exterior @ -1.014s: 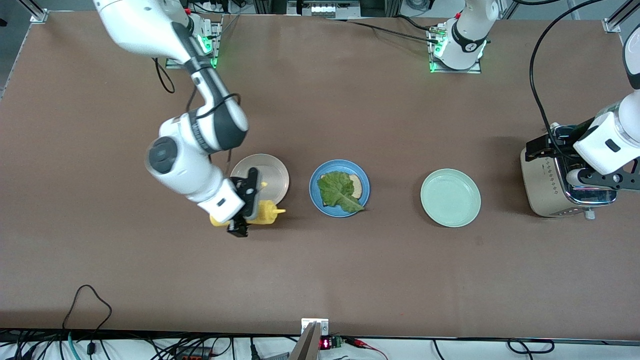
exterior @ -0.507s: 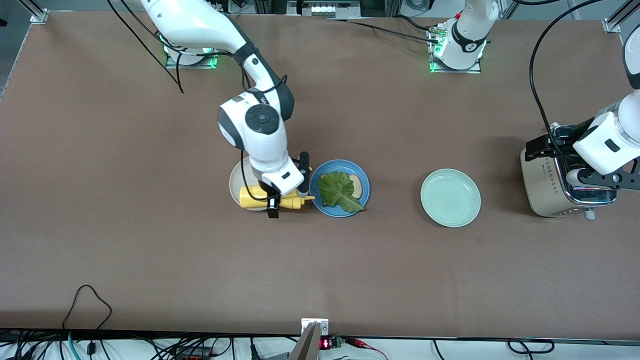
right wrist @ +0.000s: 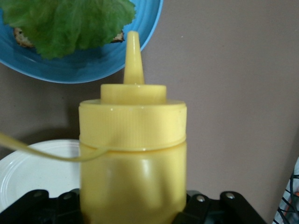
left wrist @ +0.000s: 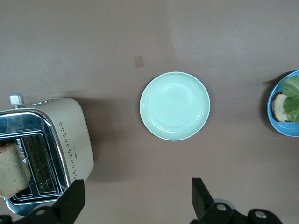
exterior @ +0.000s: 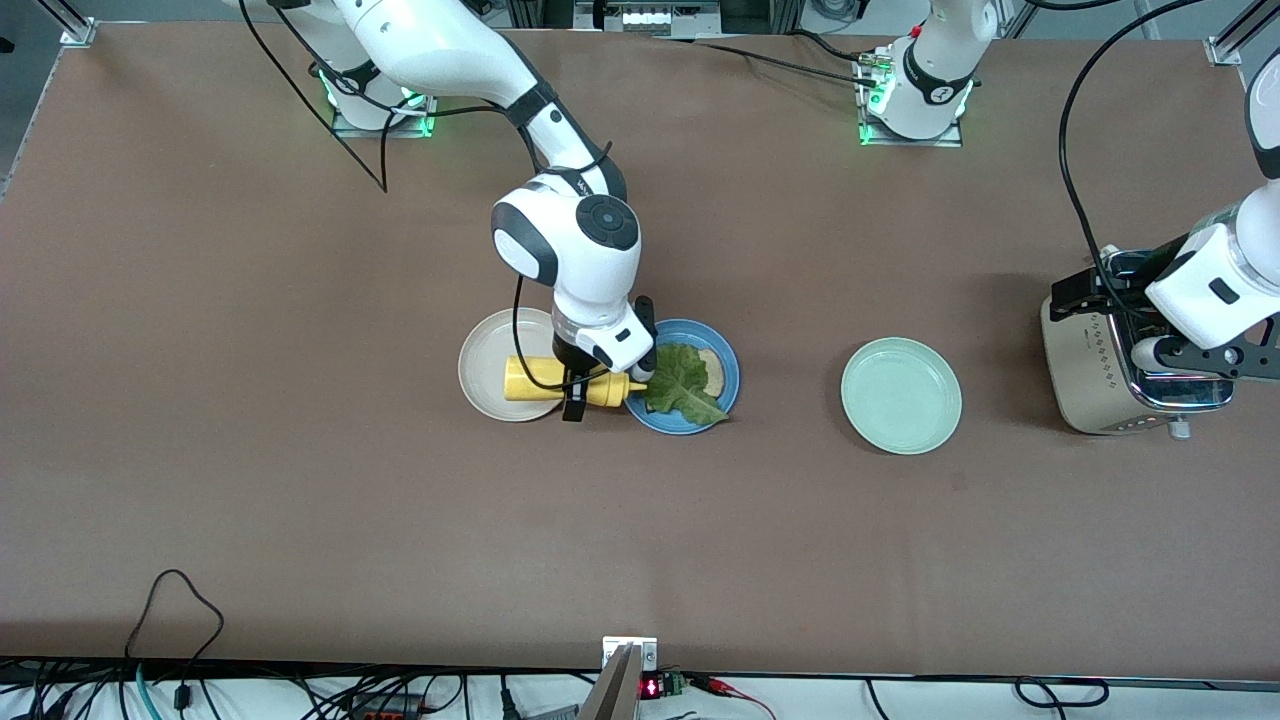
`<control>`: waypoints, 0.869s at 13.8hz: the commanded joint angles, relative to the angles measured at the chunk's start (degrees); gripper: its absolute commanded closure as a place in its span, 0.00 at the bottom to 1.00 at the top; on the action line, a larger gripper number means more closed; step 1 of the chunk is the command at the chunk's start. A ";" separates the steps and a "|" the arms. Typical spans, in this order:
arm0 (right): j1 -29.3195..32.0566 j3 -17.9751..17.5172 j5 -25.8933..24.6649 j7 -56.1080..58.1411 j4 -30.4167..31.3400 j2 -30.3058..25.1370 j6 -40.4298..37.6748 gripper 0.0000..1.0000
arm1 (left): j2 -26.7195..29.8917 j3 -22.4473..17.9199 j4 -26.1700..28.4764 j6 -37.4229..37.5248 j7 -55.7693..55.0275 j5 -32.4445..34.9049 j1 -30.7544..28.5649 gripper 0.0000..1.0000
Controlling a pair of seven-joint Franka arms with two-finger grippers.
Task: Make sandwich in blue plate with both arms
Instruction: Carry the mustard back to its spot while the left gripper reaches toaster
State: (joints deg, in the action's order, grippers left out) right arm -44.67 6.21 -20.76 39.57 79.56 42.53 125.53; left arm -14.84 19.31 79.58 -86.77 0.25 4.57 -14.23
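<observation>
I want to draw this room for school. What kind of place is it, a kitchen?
Probably a robot lab, not a kitchen. Two robot arms are bolted to a brown table with cables along its edge, and the food is a practice set: toaster, plates, a yellow squeeze bottle.

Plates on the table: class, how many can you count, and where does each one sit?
3. The cream plate lies toward the right arm's end, partly under the held yellow bottle. The blue plate, holding lettuce on bread, is beside it. The mint-green plate lies nearer the toaster.
</observation>
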 commanded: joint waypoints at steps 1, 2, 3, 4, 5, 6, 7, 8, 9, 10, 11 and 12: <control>-0.59 0.91 -1.30 -0.81 -2.30 0.97 -1.60 0.69 | 1.04 0.03 0.93 0.02 -0.42 -0.88 -0.54 0.00; -0.59 0.91 -1.30 -0.81 -2.30 1.06 -1.60 0.69 | 1.04 0.03 0.93 0.02 -0.42 -0.88 -0.54 0.00; -0.59 0.91 -1.30 -0.81 -2.30 1.06 -1.60 0.69 | 1.04 0.03 0.93 0.11 -0.42 -0.88 -0.54 0.00; -0.59 0.91 -1.30 -0.90 -2.30 1.15 -1.60 0.69 | 1.04 0.03 0.93 0.11 -0.42 -0.88 -0.54 0.00; -0.59 0.91 -1.30 -0.90 -2.39 1.15 -1.60 0.69 | 1.04 0.03 0.93 0.11 -0.42 -0.88 -0.54 0.00; -0.59 1.00 -1.30 -0.72 -2.39 1.06 -1.60 0.69 | 1.04 0.03 0.93 0.11 -0.42 -0.88 -0.54 0.00; -0.50 1.52 -1.22 -0.20 -2.56 0.54 -1.95 0.69 | 1.04 0.03 0.93 0.11 -0.42 -0.88 -0.54 0.00; -0.42 2.14 -0.95 0.15 -3.26 -0.08 -2.73 0.69 | 1.04 0.03 0.93 0.11 -0.42 -0.88 -0.54 0.00; 0.28 2.06 -0.52 1.29 -4.05 -0.87 -4.83 0.69 | 1.04 0.03 0.93 0.11 -0.42 -0.88 -0.62 0.00; 0.72 2.23 0.71 3.04 -4.84 -1.40 -6.24 0.69 | 1.04 0.03 0.93 0.11 -0.42 -0.88 -0.62 0.00; 1.86 2.32 4.11 5.06 -5.20 -2.45 -6.52 0.69 | 1.04 0.03 0.93 0.11 -0.42 -0.88 -0.71 0.00; 4.05 1.97 7.71 8.30 -5.20 -4.72 -6.61 0.69 | 1.04 0.03 0.93 0.11 -0.42 -0.88 -0.71 0.00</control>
State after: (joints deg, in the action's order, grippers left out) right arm -43.58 8.71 -17.59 42.46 75.02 41.79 121.05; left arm -14.84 19.27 79.58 -86.77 0.22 4.57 -14.40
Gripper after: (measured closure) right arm 0.604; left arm 0.000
